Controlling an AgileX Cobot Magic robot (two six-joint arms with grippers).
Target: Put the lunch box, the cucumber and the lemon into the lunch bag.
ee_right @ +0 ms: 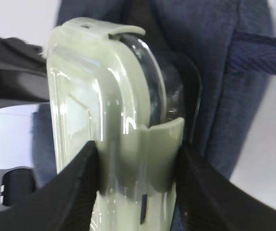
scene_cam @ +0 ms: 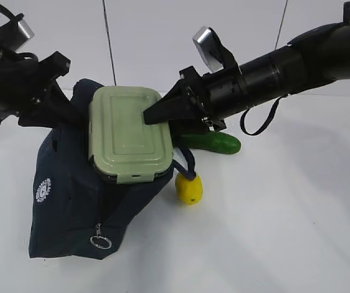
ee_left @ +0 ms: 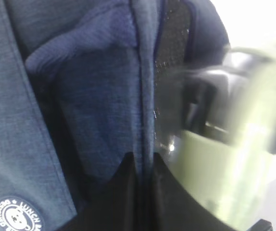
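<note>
Lemon (scene_cam: 189,189), small and glossy yellow, sits low center on the table, cucumber (scene_cam: 214,143) just behind it. Mid-frame the right gripper (scene_cam: 157,114) pinches the lunch box (scene_cam: 128,133), pale green lid over clear plastic, poised over the soft navy lunch bag (scene_cam: 71,207). Left gripper (ee_left: 143,168), fingers pressed together on bag fabric, holds the mouth. Next I'd guess: lower the box in.

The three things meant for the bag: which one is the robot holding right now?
The lunch box, pale green lid, is clamped in the right hand above the lunch bag. The cucumber and the lemon lie untouched on the table.
</note>
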